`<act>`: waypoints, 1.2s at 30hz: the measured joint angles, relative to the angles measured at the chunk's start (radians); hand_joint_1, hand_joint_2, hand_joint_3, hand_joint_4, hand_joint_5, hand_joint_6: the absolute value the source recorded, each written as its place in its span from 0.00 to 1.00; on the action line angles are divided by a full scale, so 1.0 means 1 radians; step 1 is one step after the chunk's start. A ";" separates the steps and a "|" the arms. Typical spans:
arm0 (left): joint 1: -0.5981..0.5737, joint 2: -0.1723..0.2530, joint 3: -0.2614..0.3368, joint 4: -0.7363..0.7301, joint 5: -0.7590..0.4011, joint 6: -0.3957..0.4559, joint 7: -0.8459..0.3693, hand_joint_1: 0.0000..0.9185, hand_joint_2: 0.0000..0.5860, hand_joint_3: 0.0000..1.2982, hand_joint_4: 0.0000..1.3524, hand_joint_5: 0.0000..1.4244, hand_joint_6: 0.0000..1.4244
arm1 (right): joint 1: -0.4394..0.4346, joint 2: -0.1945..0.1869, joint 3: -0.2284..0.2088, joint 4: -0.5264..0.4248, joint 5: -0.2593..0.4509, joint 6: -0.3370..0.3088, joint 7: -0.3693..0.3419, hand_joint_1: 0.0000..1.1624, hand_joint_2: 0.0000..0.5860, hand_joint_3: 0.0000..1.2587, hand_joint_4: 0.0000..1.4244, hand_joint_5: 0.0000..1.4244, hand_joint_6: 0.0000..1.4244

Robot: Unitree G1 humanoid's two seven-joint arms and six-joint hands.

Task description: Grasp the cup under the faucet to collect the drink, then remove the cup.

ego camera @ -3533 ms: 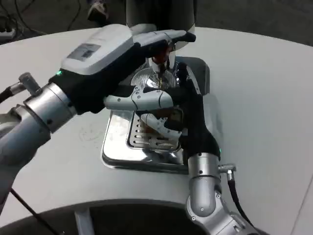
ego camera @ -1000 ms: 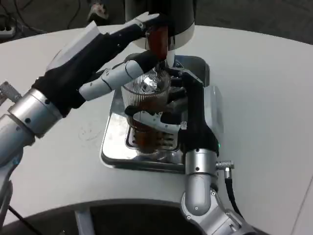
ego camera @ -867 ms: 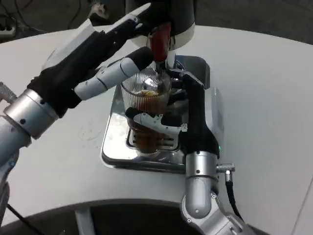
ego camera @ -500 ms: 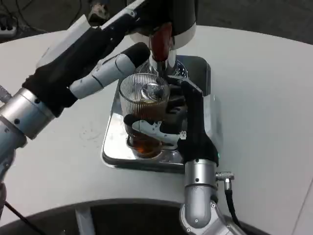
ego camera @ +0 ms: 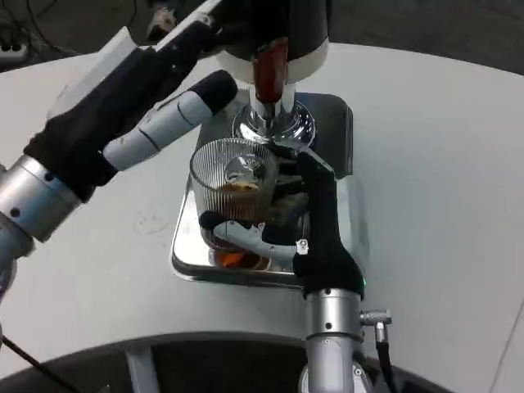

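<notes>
On the white counter, the drink machine looms over its steel tray. My left hand rests fingers-apart by the red lever. My right hand grips the ribbed cup, part-full, over the tray; I keep it level while drawing it clear.

Just a round white table — dark floor past its far edge, some cables far-left.

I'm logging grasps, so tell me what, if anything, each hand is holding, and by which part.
The right hand holds the ribbed glass cup by its lower side wall, fingers wrapped around it. The left hand reaches toward the dispenser; it holds nothing.
</notes>
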State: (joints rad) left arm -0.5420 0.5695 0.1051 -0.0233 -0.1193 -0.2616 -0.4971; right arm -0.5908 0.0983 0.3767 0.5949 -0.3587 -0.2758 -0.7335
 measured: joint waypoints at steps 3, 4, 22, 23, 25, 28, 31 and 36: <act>0.033 -0.005 0.010 -0.010 -0.005 -0.004 0.000 0.00 0.24 0.03 0.00 0.07 0.05 | 0.031 0.002 0.004 -0.033 -0.008 0.008 0.010 0.79 0.13 0.68 0.61 0.75 0.76; 0.050 -0.009 0.017 -0.010 -0.005 -0.007 0.000 0.00 0.25 0.04 0.01 0.08 0.05 | 0.045 0.004 0.006 -0.046 -0.008 0.012 0.014 0.79 0.13 0.68 0.62 0.75 0.76; 0.223 -0.001 0.130 -0.086 -0.032 -0.197 0.006 0.00 0.26 0.12 0.10 0.15 0.08 | 0.166 0.017 -0.002 -0.254 -0.046 0.061 0.093 0.79 0.13 0.69 0.62 0.75 0.76; 0.235 0.004 0.135 -0.094 -0.033 -0.205 0.000 0.00 0.26 0.12 0.10 0.15 0.08 | 0.171 0.017 -0.005 -0.266 -0.047 0.064 0.100 0.79 0.13 0.69 0.62 0.75 0.76; 0.266 0.012 0.153 -0.114 -0.036 -0.221 -0.012 0.00 0.26 0.12 0.10 0.15 0.08 | 0.183 0.017 -0.010 -0.290 -0.048 0.066 0.114 0.79 0.13 0.69 0.62 0.75 0.76; 0.336 0.027 0.181 -0.162 -0.063 -0.256 -0.031 0.00 0.26 0.12 0.11 0.16 0.09 | 0.204 0.009 -0.023 -0.343 -0.049 0.069 0.147 0.79 0.13 0.69 0.62 0.75 0.76; 0.388 0.035 0.201 -0.206 -0.073 -0.262 -0.034 0.00 0.26 0.12 0.11 0.16 0.09 | 0.231 -0.001 -0.035 -0.390 -0.037 0.072 0.187 0.79 0.13 0.68 0.62 0.75 0.76; 0.462 0.037 0.215 -0.265 -0.076 -0.268 -0.038 0.00 0.26 0.12 0.11 0.16 0.10 | 0.293 -0.024 -0.066 -0.456 -0.005 0.074 0.252 0.79 0.13 0.68 0.62 0.75 0.76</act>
State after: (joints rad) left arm -0.0798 0.6065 0.3205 -0.2886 -0.1950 -0.5296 -0.5350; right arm -0.2981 0.0747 0.3104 0.1394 -0.3635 -0.2016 -0.4816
